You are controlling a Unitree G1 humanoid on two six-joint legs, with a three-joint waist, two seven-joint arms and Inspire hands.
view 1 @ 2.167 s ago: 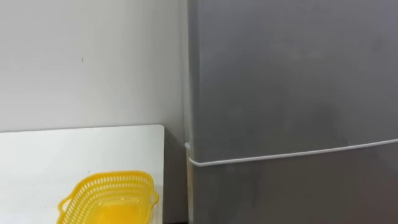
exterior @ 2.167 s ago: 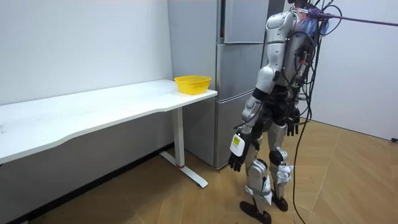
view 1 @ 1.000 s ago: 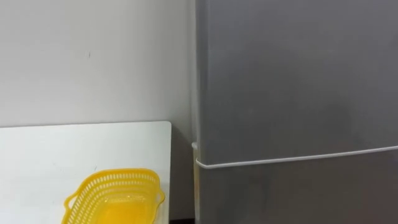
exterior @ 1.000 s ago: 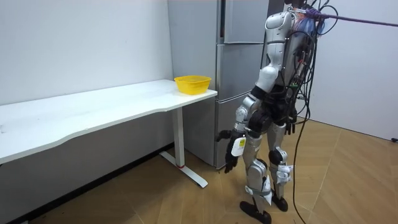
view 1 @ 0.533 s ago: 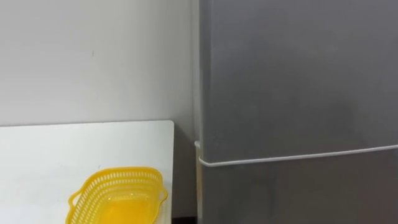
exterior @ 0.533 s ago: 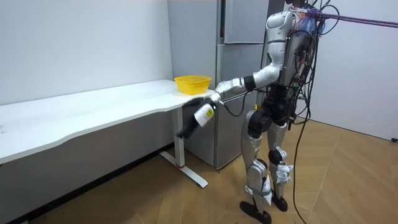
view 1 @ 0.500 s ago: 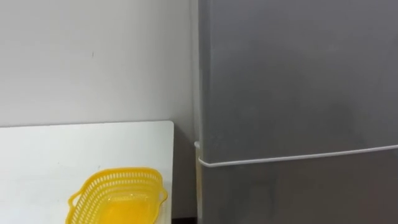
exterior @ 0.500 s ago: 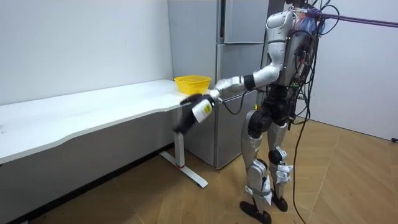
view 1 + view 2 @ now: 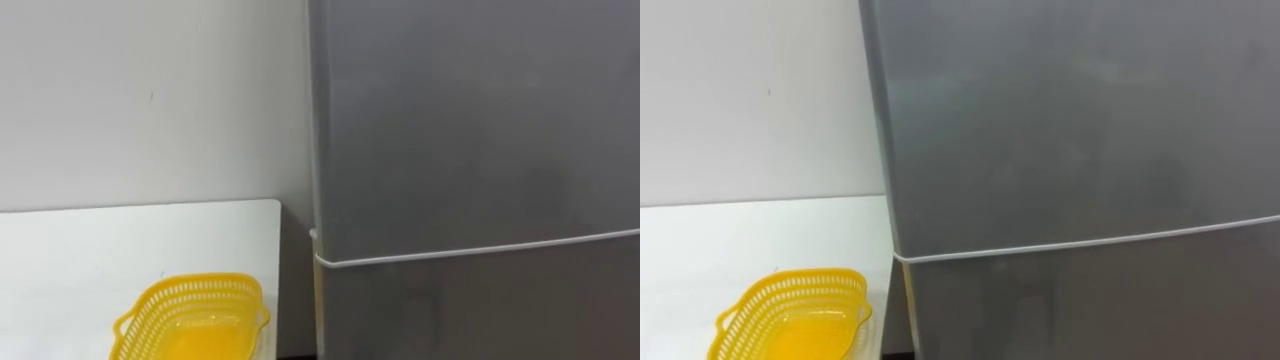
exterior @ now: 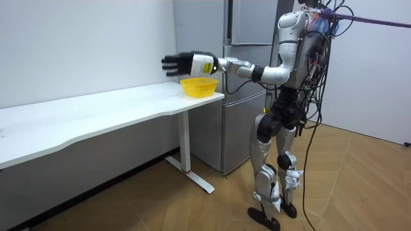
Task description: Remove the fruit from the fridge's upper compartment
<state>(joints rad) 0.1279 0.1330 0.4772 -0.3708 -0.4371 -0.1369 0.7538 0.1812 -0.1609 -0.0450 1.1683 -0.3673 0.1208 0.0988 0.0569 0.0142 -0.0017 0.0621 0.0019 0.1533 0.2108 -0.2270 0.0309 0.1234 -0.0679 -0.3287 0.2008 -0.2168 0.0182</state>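
The left hand point(image 10: 186, 64), fingers spread and empty, hovers near the yellow basket point(image 9: 190, 318) at the bench point(image 9: 70, 250) corner, probably reaching toward the shut upper fridge door point(image 9: 470, 120) hiding the item

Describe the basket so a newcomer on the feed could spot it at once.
Find the tall grey fridge; a long white table stands on the robot's left of it. The basket sits on the table end nearest the fridge: bright yellow slotted plastic with side handles, against white tabletop and grey doors.
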